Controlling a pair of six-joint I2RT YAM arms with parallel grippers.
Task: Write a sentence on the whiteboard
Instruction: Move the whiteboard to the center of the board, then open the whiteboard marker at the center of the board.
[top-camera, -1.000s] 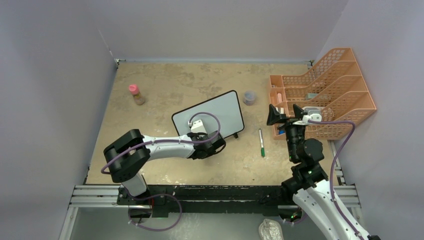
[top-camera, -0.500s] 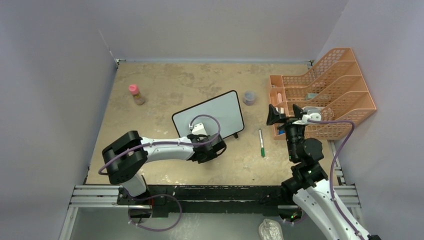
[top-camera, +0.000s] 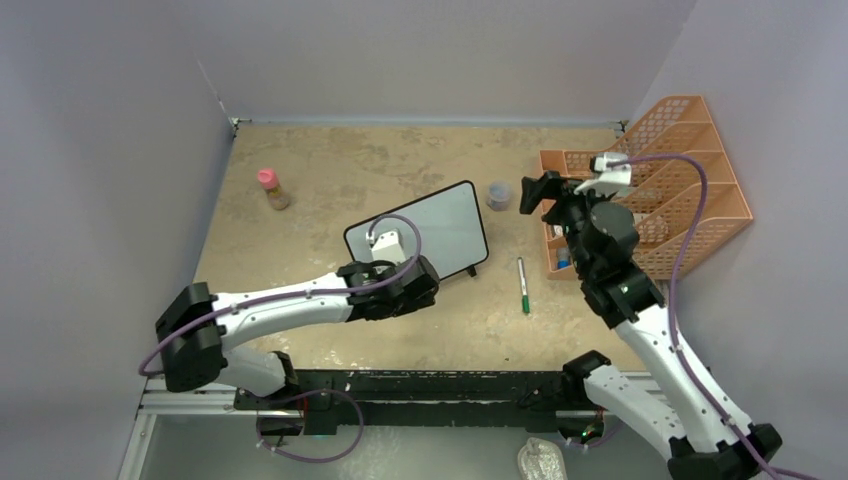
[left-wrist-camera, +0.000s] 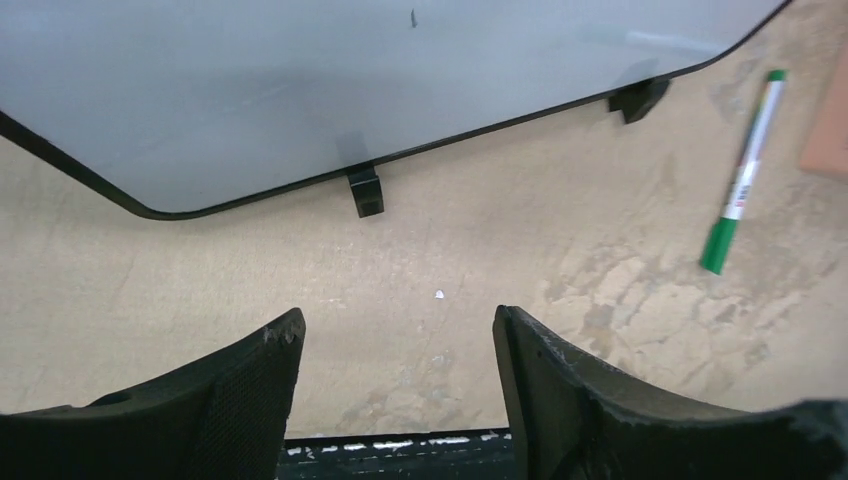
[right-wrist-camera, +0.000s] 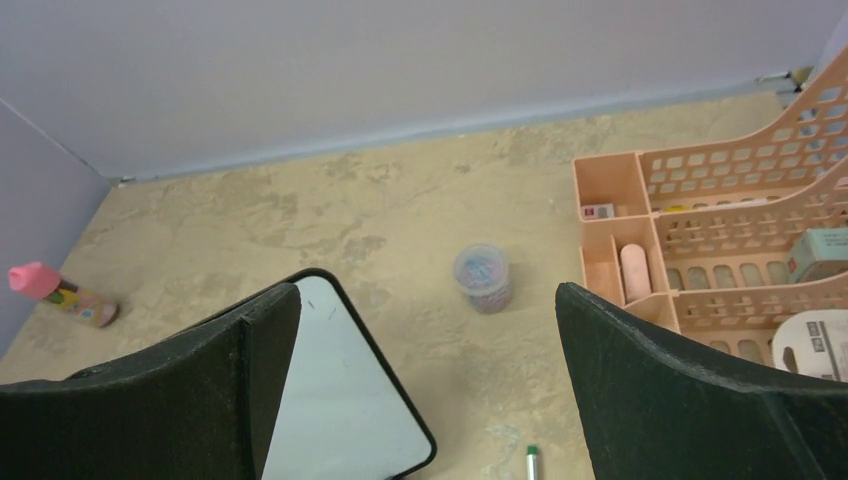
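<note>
The whiteboard (top-camera: 420, 233) lies tilted on the tan table, black-framed, with two small feet at its near edge. Its face (left-wrist-camera: 350, 90) is blank apart from a few tiny dark flecks, and no sentence shows on it. My left gripper (top-camera: 405, 295) hangs just in front of that near edge. It is open (left-wrist-camera: 395, 318), with only bare table between its fingers. A green-capped marker (top-camera: 522, 285) lies on the table right of the board (left-wrist-camera: 745, 175). My right gripper (top-camera: 535, 192) is raised above the table, wide open (right-wrist-camera: 428, 290) and empty, looking down on the board's corner (right-wrist-camera: 340, 400) and the marker tip (right-wrist-camera: 531, 462).
An orange file organizer (top-camera: 650, 190) stands at the right, close to the right arm. A small clear jar (top-camera: 498, 195) sits between it and the board. A pink-capped bottle (top-camera: 271, 188) stands at the back left. The table's near rail (left-wrist-camera: 400, 445) shows under the left fingers.
My left gripper has opened beside the board's near edge, and the left arm's elbow has swung left and lower. The right arm has risen and moved toward the back, its gripper still open.
</note>
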